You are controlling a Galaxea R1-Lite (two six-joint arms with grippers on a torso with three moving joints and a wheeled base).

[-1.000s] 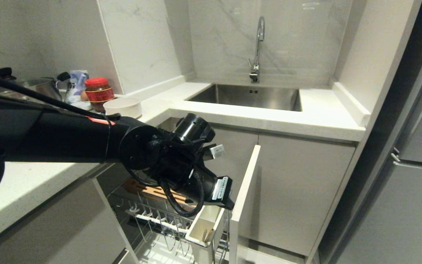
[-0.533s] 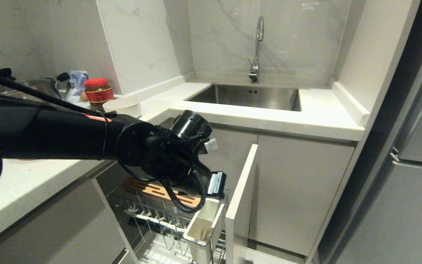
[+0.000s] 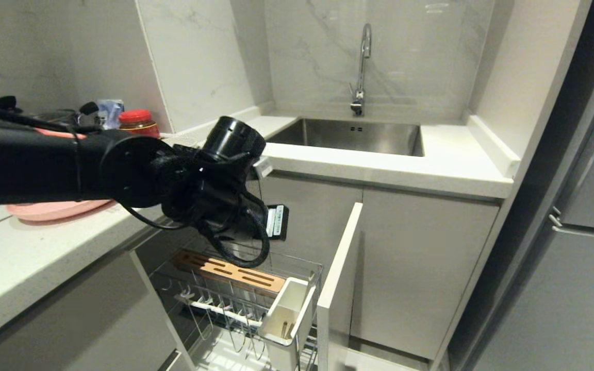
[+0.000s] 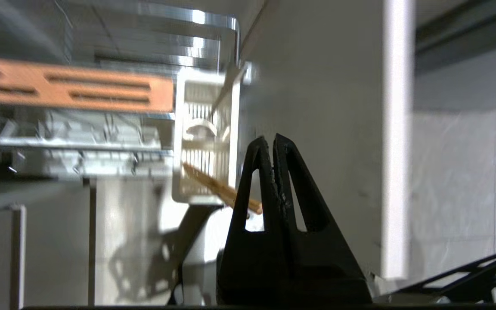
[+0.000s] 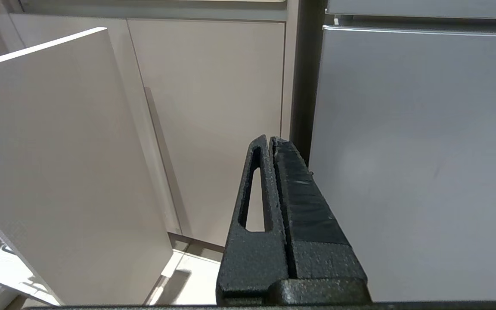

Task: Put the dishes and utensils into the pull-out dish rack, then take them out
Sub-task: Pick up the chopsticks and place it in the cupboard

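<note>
Left gripper (image 4: 272, 140) jaws pressed together, holding nothing, above the pull-out dish rack (image 3: 235, 288). Chopsticks (image 4: 218, 188) sit in the white caddy (image 3: 287, 312), just beyond the jaw tips; their lower ends are hidden. Open room between the tips and the rack's white front panel (image 3: 339, 268). Label on the wrist is unreadable. Pink plate (image 3: 54, 208) on the counter, mostly behind the arm. Right gripper (image 5: 270, 140) jaws closed, empty, facing the cabinet fronts.

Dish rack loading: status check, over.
Left gripper shut, empty, above the pull-out dish rack. Chopsticks in the cutlery caddy. Pink plate on counter. Right gripper shut, parked.
</note>
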